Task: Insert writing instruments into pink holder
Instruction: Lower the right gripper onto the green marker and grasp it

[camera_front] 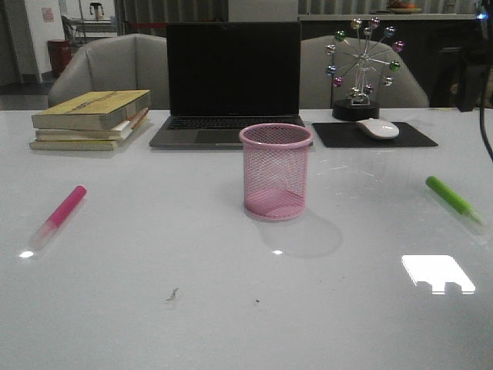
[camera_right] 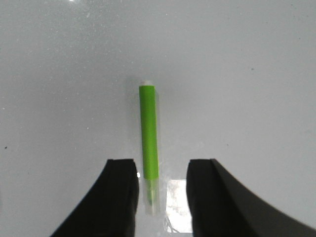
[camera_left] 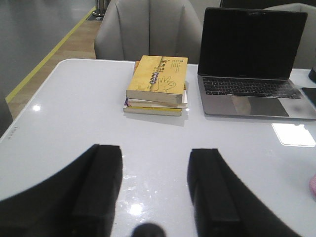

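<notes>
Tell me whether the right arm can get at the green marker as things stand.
Probably yes. The right gripper is open, its fingers well above the green marker, which lies flat on bare table with nothing near it.

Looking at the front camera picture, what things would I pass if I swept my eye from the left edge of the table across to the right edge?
Pink marker → stack of books → laptop → pink mesh cup → white mouse on its black pad → green marker.
</notes>
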### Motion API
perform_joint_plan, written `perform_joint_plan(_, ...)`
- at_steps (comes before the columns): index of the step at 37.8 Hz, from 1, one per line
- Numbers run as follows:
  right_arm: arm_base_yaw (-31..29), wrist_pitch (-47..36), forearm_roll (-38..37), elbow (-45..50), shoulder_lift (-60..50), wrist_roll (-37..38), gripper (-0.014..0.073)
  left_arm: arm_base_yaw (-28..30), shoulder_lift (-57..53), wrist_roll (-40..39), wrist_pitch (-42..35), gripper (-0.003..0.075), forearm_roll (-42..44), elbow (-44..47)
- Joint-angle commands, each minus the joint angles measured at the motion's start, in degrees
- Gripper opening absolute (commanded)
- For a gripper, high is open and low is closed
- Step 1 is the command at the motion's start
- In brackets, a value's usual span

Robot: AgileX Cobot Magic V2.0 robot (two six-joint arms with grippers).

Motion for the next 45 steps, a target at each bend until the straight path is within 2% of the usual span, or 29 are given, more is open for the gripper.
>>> perform_joint_plan(1, -0.3, -0.1, -0.7, -4.7, 1.3, -0.8, 0.0378, 0.1, 0.4, -0.1, -4.4, 0.0393, -0.8, -1.6)
perform_joint_plan(21, -0.3, -1.7, -0.8, -7.8, 12.8, -1.4, 0.0378, 0.1, 0.4, -0.1, -3.7, 0.0393, -0.8, -1.6)
perform_joint_plan(45, -0.3, -3.7, -0.8, -7.8, 17.0, -1.4, 0.0374, 0.1, 0.4, -0.1, -3.3, 0.0393, -0.8, -1.6)
